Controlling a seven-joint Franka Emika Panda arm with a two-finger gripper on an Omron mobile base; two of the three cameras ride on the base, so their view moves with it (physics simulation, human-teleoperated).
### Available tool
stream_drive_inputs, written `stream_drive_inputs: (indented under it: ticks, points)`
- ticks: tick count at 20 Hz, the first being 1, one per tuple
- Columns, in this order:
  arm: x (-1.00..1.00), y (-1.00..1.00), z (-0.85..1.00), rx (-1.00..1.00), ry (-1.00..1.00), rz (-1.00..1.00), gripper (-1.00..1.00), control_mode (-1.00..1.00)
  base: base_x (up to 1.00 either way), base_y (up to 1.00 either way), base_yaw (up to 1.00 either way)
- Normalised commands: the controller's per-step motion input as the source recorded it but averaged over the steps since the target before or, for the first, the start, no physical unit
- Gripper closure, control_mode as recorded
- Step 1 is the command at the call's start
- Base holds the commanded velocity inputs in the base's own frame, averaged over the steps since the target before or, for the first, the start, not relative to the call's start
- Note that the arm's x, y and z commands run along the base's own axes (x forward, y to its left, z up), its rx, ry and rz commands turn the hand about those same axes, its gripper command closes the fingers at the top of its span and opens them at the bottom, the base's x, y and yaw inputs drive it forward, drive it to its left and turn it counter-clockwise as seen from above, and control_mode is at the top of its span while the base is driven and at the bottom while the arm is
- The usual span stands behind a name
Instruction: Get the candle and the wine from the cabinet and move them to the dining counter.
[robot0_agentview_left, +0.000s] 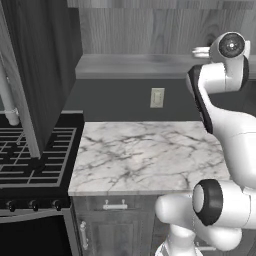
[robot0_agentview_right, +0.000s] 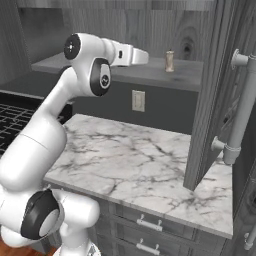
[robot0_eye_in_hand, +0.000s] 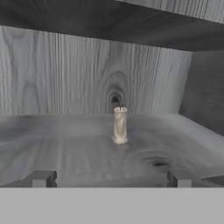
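Observation:
A small beige candle (robot0_eye_in_hand: 120, 125) stands upright on the shelf of the open dark grey cabinet (robot0_eye_in_hand: 65, 144), close to the wood-grain back wall. In the right base view the candle (robot0_agentview_right: 170, 61) sits a short way beyond my gripper (robot0_agentview_right: 144, 56), which reaches level toward the shelf (robot0_agentview_right: 125, 70). My gripper (robot0_eye_in_hand: 111, 178) is open, its fingertips (robot0_eye_in_hand: 41, 178) wide apart and short of the candle, with nothing between them. From the left base side the hand (robot0_agentview_left: 200, 51) just enters the shelf opening (robot0_agentview_left: 140, 65). The wine bottle and the dining counter are out of view.
Below the cabinet lies a marble worktop (robot0_agentview_left: 145, 155) with drawer fronts (robot0_agentview_right: 150, 222). A black stove (robot0_agentview_left: 30, 155) stands to its left. An open cabinet door (robot0_agentview_right: 212, 90) with a long pale handle (robot0_agentview_right: 243, 107) hangs over the worktop's right end; another door (robot0_agentview_left: 35, 75) stands open at left. A wall outlet (robot0_agentview_left: 157, 97) is on the backsplash.

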Motion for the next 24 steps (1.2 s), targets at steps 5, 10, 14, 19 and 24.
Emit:
stream_drive_inputs:
  ticks: [5, 10, 14, 19, 24]
  points:
    - [0.41, -0.31, 0.0, 0.01, 0.01, 0.04, -1.0, -1.0, 0.0, 0.0, 0.0]
    - [0.37, -0.39, 0.0, 0.05, 0.04, 0.02, -1.0, -1.0, 0.0, 0.0, 0.0]
    - [0.15, -0.42, 0.0, 0.08, 0.03, 0.0, -1.0, -1.0, 0.0, 0.0, 0.0]
    - [0.01, -0.17, 0.0, 0.05, 0.02, 0.0, -1.0, -1.0, 0.0, 0.0, 0.0]
    - [0.02, 0.0, 0.1, 0.0, 0.0, 0.0, -1.0, -1.0, 0.0, 0.0, 0.0]
